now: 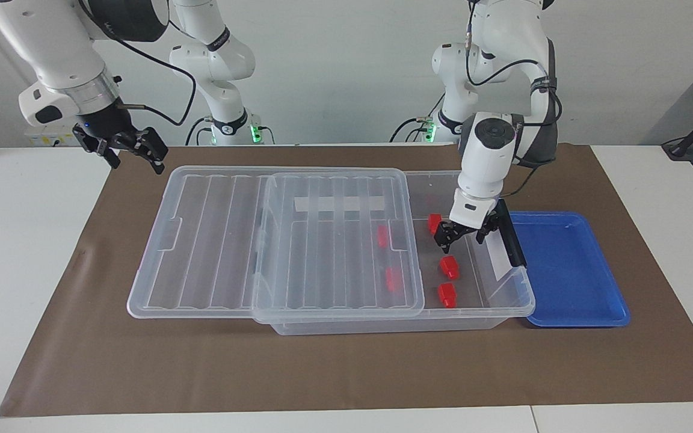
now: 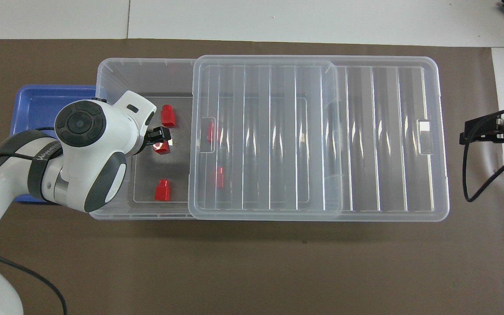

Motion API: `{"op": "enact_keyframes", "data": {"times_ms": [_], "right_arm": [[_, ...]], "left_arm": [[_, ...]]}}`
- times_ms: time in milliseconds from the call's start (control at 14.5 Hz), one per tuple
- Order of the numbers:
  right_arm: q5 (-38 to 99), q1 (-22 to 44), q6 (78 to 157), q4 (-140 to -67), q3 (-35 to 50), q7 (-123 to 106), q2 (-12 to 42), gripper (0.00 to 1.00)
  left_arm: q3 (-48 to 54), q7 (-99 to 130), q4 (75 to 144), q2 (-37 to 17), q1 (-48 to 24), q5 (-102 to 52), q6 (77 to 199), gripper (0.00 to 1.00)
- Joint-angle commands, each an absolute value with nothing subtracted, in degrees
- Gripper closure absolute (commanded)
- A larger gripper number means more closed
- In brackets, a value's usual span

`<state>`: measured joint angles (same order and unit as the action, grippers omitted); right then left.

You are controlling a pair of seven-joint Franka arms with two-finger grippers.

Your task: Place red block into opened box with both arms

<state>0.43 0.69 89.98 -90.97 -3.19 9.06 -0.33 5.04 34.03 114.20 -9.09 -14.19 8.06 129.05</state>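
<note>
Box (image 1: 503, 310) holds five red blocks (image 1: 449, 267), two under slid lid (image 1: 274, 240). Left claw (image 1: 464, 233) spread, empty, over box. Right claw (image 1: 123, 149) spread beside lid's end; overhead shows only tips.

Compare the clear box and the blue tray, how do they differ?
The box is clear plastic; the tray is opaque blue. The box is deep and far larger; the tray is shallow and small. The box holds red blocks under a half-slid lid; the tray has no lid and no blocks. Both are rectangular and sit side by side on the brown mat.
</note>
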Motion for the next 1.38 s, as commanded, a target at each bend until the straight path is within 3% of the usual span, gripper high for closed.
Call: {"op": "enact_keyframes", "data": {"times_ms": [0, 138, 484, 760, 829, 967, 1175, 1313], "right_arm": [[-0.79, 0.70, 89.21, -90.97, -2.90, 8.09, -0.70, 0.00], [-0.79, 0.53, 89.12, -91.23, -2.99, 8.00, -0.88, 0.00], [-0.79, 0.70, 89.30, -91.32, -2.99, 8.00, -0.88, 0.00], [-0.79, 0.62, 89.73, -92.02, -2.99, 8.00, -1.05, 0.00], [-0.70, 0.62, 90.35, -92.63, -2.99, 7.82, -1.23, 0.06], [-0.70, 0.70, 93.15, -94.21, -2.99, 5.20, -1.23, 0.27], [-0.70, -0.61, 95.26, -94.92, -3.08, 0.20, -1.06, 0.80], [-0.62, -2.45, 98.51, -96.67, -3.08, -3.58, -0.97, 1.00]], "left_arm": [[4.04, 34.02, 113.73, -6.33, -14.41, 9.32, 124.55, 0.00], [3.96, 33.49, 111.55, -5.45, -14.24, 9.32, 120.00, 0.00], [3.78, 20.00, 96.97, -4.48, -10.57, 8.70, 101.19, 0.00], [3.60, 3.29, 96.07, -0.27, -3.19, 7.12, 97.83, 0.00], [3.52, 0.12, 95.98, 0.17, -1.51, 6.51, 96.69, 0.00], [3.34, -3.85, 95.89, 1.31, 0.43, 6.42, 96.07, 0.00], [3.08, -8.77, 96.15, 2.90, 2.19, 5.98, 94.13, 0.00], [3.08, -10.80, 95.98, 2.99, 2.72, 5.80, 94.05, 0.00]]}}
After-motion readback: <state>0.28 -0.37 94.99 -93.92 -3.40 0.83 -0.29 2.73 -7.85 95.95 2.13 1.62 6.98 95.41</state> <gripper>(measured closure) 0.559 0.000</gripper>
